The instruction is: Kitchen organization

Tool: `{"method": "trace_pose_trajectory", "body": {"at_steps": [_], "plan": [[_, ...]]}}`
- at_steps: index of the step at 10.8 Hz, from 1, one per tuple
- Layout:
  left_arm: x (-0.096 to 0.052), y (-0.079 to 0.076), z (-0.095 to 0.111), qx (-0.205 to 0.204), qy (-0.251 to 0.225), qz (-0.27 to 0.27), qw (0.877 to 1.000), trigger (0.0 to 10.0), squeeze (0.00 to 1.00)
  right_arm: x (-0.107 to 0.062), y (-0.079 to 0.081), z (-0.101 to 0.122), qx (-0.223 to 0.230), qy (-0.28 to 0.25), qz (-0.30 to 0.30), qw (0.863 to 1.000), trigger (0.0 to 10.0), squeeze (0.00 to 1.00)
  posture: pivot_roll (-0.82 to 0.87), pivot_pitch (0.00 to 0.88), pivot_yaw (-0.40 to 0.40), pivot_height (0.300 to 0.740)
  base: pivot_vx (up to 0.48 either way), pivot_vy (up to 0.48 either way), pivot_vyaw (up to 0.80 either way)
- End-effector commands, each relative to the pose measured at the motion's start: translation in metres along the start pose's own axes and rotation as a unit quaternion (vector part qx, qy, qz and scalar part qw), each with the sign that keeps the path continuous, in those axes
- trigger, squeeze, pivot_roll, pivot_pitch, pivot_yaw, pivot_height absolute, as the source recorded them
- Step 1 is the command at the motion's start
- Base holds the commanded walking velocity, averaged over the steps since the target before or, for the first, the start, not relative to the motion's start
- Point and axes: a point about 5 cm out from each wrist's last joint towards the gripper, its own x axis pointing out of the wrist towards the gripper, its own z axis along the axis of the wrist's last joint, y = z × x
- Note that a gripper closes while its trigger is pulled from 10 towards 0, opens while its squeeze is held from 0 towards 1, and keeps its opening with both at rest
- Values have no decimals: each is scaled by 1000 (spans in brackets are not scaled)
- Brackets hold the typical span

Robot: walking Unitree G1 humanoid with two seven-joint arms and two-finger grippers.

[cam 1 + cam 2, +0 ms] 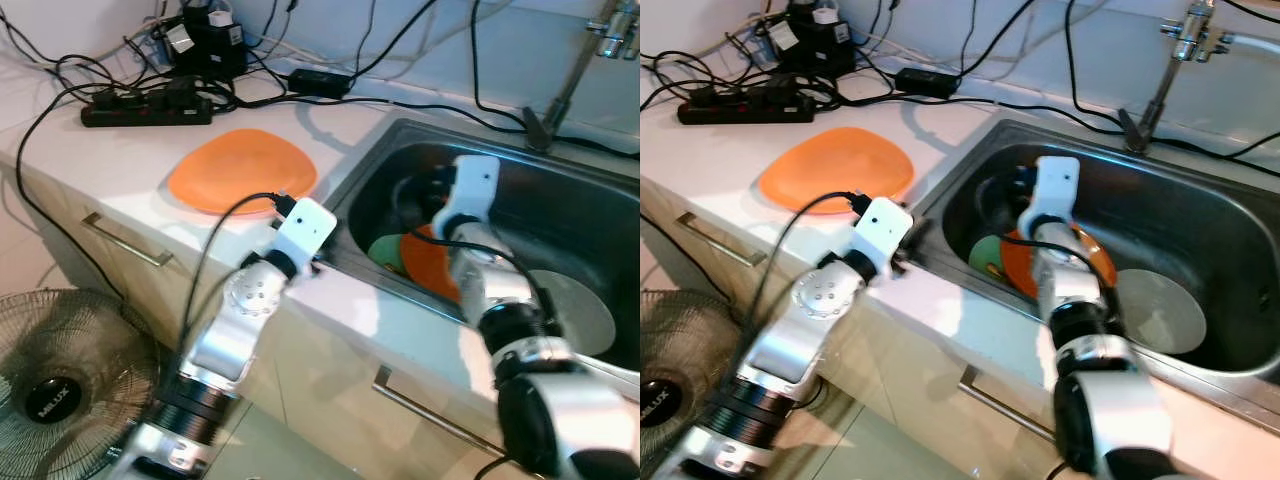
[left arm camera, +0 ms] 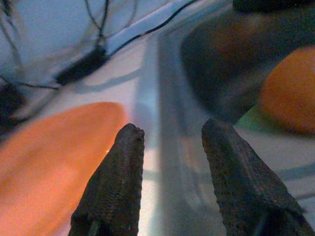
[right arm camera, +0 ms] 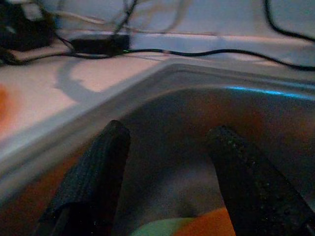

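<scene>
An orange plate (image 1: 243, 170) lies flat on the white counter, left of the steel sink (image 1: 560, 175). Inside the sink an orange plate (image 1: 432, 264) rests over a green plate (image 1: 383, 250), with a pale round plate (image 1: 585, 312) to their right. My left gripper (image 2: 170, 130) is open and empty, low over the sink's left rim, between the counter plate (image 2: 49, 157) and the basin. My right gripper (image 3: 167, 130) is over the sink, open and empty, above the green and orange plates (image 3: 197, 227).
A black power strip (image 1: 145, 108), a charger (image 1: 320, 80) and several cables lie along the back of the counter. The faucet (image 1: 590, 45) stands behind the sink. A floor fan (image 1: 50, 390) stands at lower left, beside the drawer handle (image 1: 125, 240).
</scene>
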Motion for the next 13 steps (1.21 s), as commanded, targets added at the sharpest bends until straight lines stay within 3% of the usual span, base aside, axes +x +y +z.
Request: {"method": "trace_pose_trajectory", "body": {"at_steps": [1,3,5,8,13], "plan": [[2,9,6,67,0,15,998,10000,0,-2,2,0,25,0,11,1000,10000,0,190,54,8,740,0,0,0],[0,25,0,164,28,37,985,10000,0,-4,4,0,41,1,20,999,10000,0,194,59,5,740,0,0,0],[-6,41,-8,228,77,42,970,10000,0,-5,5,1,46,2,24,999,10000,0,195,61,5,740,0,0,0],[-10,49,-18,269,113,30,956,10000,0,-7,7,0,52,6,26,998,10000,0,198,64,9,740,0,0,0],[-8,63,-32,281,163,5,946,10000,0,-11,8,0,51,11,26,998,10000,0,191,83,11,740,0,0,0]]}}
